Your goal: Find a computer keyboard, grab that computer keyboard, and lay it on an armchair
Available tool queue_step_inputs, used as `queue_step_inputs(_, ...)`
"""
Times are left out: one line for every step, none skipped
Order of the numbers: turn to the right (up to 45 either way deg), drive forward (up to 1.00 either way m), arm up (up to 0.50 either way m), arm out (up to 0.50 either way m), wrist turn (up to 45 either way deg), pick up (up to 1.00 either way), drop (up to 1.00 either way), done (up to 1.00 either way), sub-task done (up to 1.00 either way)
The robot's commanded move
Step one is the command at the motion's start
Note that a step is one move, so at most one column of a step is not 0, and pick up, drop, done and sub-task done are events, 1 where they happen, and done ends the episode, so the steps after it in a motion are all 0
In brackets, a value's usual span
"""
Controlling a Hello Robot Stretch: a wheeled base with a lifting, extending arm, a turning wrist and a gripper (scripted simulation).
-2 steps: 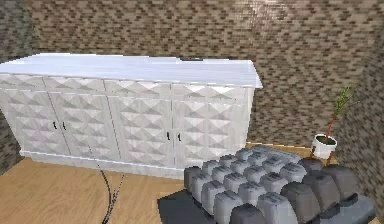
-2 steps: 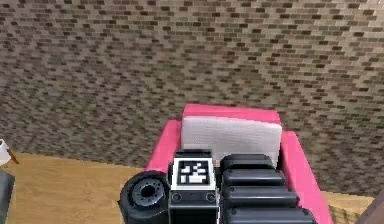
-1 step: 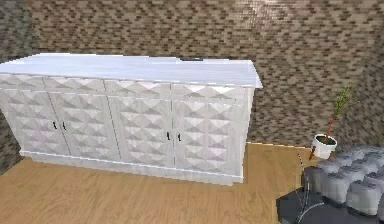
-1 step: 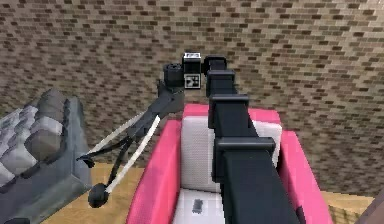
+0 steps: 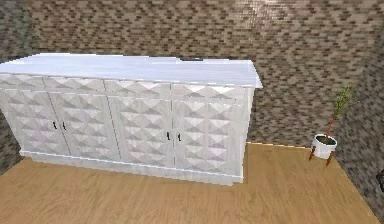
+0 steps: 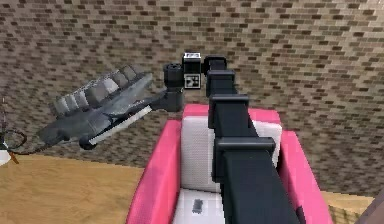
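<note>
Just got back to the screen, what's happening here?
The arm reaches out over a pink armchair, and the claw holds a grey computer keyboard in the air, tilted, off the chair's left side in the arm side view. It isn't laid down yet. Ahead stand a white sideboard and a potted plant.

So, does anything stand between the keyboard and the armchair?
Nothing visible stands between them. The computer keyboard hangs at the fingers, in the air near the pink armchair; a small dark item lies on its seat.
</note>
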Motion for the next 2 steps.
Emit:
queue_step_inputs(0.0, 0.0, 0.0, 0.0, 45.0, 0.0, 0.0, 0.0, 0.0)
queue_step_inputs(0.0, 0.0, 0.0, 0.0, 45.0, 0.0, 0.0, 0.0, 0.0)
